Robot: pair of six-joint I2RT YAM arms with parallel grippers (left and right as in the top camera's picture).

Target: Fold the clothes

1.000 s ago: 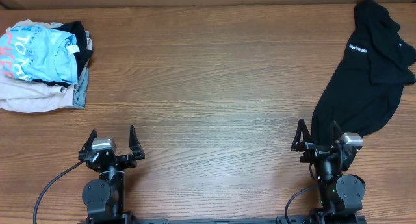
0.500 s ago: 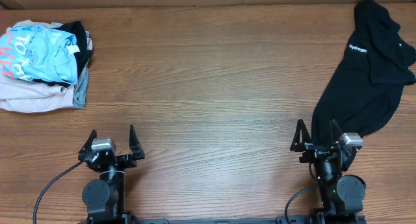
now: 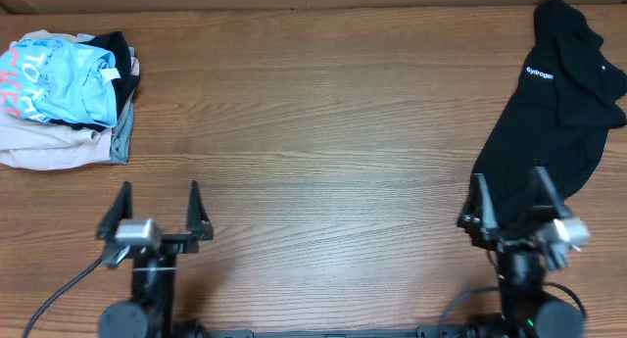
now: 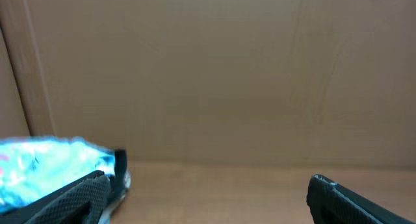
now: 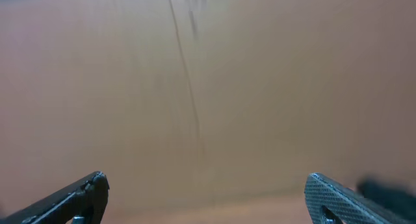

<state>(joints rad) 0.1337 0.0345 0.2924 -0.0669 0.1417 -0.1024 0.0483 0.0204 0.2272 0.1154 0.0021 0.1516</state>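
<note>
The clothes, a black T-shirt (image 3: 554,108) with small white chest lettering, lies crumpled and stretched along the table's far right side in the overhead view. My right gripper (image 3: 508,190) stands open at the shirt's lower hem, its fingertips over the near edge of the cloth, nothing between them. At the front left my left gripper (image 3: 157,201) is open over bare wood, far from the shirt. In both wrist views the left gripper (image 4: 210,185) and the right gripper (image 5: 207,184) show only wide-apart fingertips. A dark sliver at the right wrist view's right edge may be the shirt.
A pile of folded garments (image 3: 64,93) topped by a light blue shirt with pink lettering sits at the far left; its blue top (image 4: 45,169) shows in the left wrist view. A brown cardboard wall (image 4: 214,68) stands behind the wooden table (image 3: 323,132).
Both arms have risen and moved forward from their rest pose; the right gripper now reaches over the shirt's lower hem. Both stay open.
</note>
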